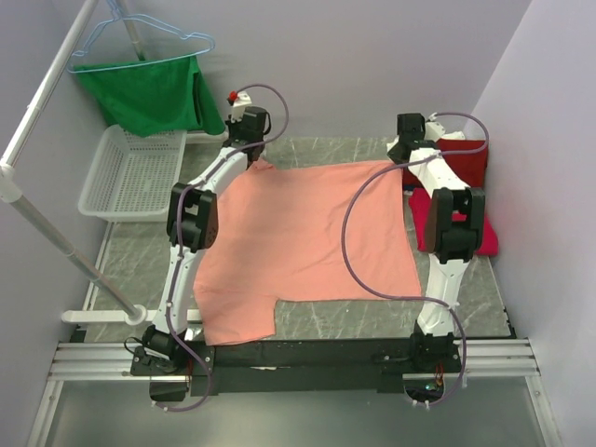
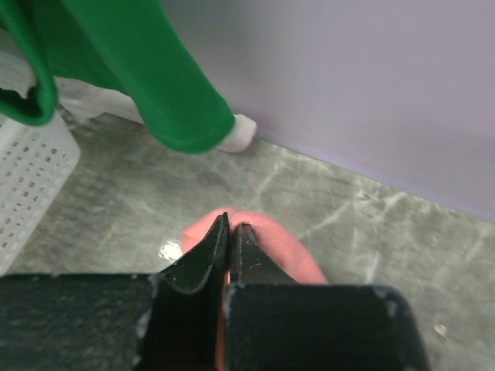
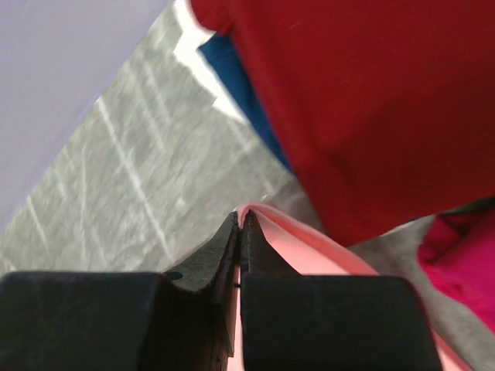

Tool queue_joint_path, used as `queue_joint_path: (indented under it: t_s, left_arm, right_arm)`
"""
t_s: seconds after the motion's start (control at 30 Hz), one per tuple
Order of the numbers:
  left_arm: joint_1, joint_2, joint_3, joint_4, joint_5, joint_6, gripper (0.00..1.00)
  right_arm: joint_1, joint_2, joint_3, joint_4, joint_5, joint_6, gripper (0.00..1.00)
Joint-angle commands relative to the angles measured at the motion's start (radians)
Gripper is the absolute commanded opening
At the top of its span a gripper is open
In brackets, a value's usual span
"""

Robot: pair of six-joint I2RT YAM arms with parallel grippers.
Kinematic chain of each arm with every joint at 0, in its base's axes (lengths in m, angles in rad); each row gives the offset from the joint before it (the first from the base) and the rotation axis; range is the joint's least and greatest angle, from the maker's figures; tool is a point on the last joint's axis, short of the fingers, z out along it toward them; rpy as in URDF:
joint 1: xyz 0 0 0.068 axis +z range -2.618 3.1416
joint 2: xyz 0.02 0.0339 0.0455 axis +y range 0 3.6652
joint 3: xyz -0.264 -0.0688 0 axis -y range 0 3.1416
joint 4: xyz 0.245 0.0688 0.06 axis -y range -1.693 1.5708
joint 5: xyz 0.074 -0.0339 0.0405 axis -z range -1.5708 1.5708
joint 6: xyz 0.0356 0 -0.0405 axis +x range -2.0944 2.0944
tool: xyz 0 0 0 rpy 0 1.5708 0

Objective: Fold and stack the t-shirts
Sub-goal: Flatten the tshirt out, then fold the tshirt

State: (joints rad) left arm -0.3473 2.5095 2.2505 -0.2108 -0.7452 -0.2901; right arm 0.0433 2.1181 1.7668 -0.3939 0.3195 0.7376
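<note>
The salmon-pink t-shirt (image 1: 307, 237) lies spread flat across the middle of the table. My left gripper (image 1: 250, 140) is shut on its far left corner, where the pink cloth (image 2: 278, 243) bulges out round the closed tips (image 2: 232, 232). My right gripper (image 1: 408, 144) is shut on its far right corner, with a pink fold (image 3: 309, 251) pinched at the tips (image 3: 240, 224). The dark red t-shirt (image 1: 463, 160) lies at the far right and fills the upper right wrist view (image 3: 363, 100). The crimson-pink t-shirt (image 1: 489, 237) lies at the right edge, partly behind my right arm.
A green garment (image 1: 149, 93) hangs on a light-blue wire hanger (image 1: 140, 37) at the back left, over a white mesh basket (image 1: 126, 172). A white rail (image 1: 47, 233) runs down the left side. Walls close the back and the right.
</note>
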Motion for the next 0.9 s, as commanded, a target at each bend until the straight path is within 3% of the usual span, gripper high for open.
queue_joint_path:
  t_s: [0.0,0.17,0.37,0.47,0.57,0.63,0.87]
  left_arm:
    - [0.016,-0.020,0.037,0.048,-0.033,-0.003,0.01]
    - [0.021,-0.017,0.058,0.045,-0.017,-0.011,0.02]
    - [0.021,0.015,0.063,0.044,0.118,-0.003,0.13]
    - [0.022,0.022,0.046,0.042,0.159,-0.017,0.14]
    - [0.022,0.022,0.034,0.030,0.170,-0.026,0.10]
    - [0.022,0.022,0.032,0.018,0.168,-0.030,0.02]
    - [0.024,-0.037,-0.018,-0.012,0.129,-0.047,0.01]
  right_arm:
    - [-0.026,-0.024,0.014,-0.007,0.078,0.039,0.00]
    - [-0.039,-0.020,0.003,-0.011,0.089,0.059,0.00]
    - [-0.066,0.054,0.060,-0.052,0.030,0.071,0.00]
    - [-0.072,0.088,0.105,-0.076,0.000,0.075,0.00]
    - [-0.077,0.095,0.121,-0.080,-0.016,0.078,0.00]
    - [-0.083,0.097,0.128,-0.083,-0.028,0.083,0.00]
    - [-0.097,0.077,0.117,-0.063,-0.080,0.082,0.00]
